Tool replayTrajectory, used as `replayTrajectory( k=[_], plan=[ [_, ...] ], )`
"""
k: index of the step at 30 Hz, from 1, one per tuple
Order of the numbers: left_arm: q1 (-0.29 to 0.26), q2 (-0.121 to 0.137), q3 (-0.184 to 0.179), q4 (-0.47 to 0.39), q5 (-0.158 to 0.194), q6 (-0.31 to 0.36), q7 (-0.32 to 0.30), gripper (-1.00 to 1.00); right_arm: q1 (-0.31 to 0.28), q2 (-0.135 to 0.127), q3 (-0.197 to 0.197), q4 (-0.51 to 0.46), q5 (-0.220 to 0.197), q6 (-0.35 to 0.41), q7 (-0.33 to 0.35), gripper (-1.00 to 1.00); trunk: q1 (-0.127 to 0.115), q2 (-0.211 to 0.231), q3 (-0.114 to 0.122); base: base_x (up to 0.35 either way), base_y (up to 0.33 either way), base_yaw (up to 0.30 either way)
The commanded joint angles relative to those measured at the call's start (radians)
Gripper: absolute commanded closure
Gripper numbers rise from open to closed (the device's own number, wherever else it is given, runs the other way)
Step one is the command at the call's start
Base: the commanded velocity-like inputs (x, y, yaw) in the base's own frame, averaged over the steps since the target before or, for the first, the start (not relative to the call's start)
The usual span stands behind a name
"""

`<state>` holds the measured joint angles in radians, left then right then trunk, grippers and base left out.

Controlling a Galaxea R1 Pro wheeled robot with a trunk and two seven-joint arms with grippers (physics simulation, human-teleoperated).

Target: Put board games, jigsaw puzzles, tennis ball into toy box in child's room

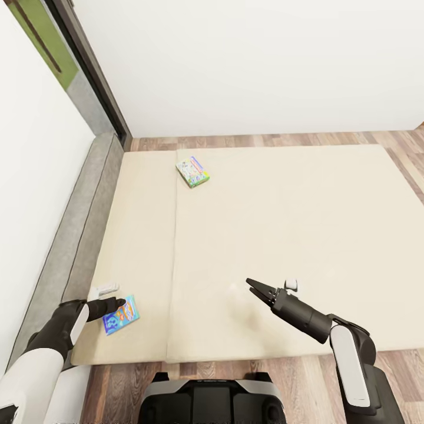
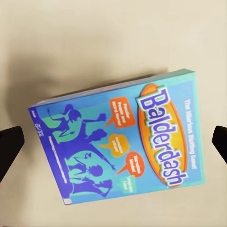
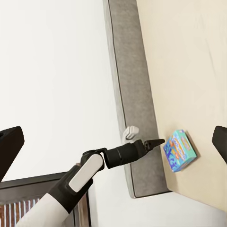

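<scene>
The blue board game [image 1: 121, 315] lies flat near the bed's [image 1: 282, 235] near-left corner, the left gripper [image 1: 121, 304] poised open above it. Far off lies a green-white game [image 1: 192, 171]. The right gripper [image 1: 254, 288] hangs open over bare mattress.

Beige bed [image 1: 282, 235], grey headboard [image 1: 82, 235] on its left edge. Blue Balderdash box [image 1: 121, 315] flat near front-left corner; green-white game box [image 1: 192, 171] flat near far edge.

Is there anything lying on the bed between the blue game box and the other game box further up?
No. In the head view, only bare beige mattress lies between the blue Balderdash box and the green-edged game box.
</scene>
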<state>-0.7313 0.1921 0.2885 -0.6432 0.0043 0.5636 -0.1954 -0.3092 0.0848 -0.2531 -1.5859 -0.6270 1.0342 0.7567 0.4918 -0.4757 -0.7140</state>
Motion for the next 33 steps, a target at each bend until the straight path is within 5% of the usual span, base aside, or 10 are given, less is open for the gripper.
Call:
replayTrajectory(
  k=[1,33],
  plan=[
    [0.000,0.000,0.004,-0.001,0.000,0.006,-0.005,-1.00,-0.001,0.001,-0.002,0.000,0.006,0.004,0.007,-1.00,0.000,-0.001,-0.003,0.000,0.000,0.000],
    [0.000,0.000,0.004,-0.001,0.002,-0.011,-0.009,-1.00,-0.001,0.004,0.040,0.000,0.009,0.001,-0.014,-1.00,0.000,-0.001,-0.054,0.000,0.000,0.000]
  ],
)
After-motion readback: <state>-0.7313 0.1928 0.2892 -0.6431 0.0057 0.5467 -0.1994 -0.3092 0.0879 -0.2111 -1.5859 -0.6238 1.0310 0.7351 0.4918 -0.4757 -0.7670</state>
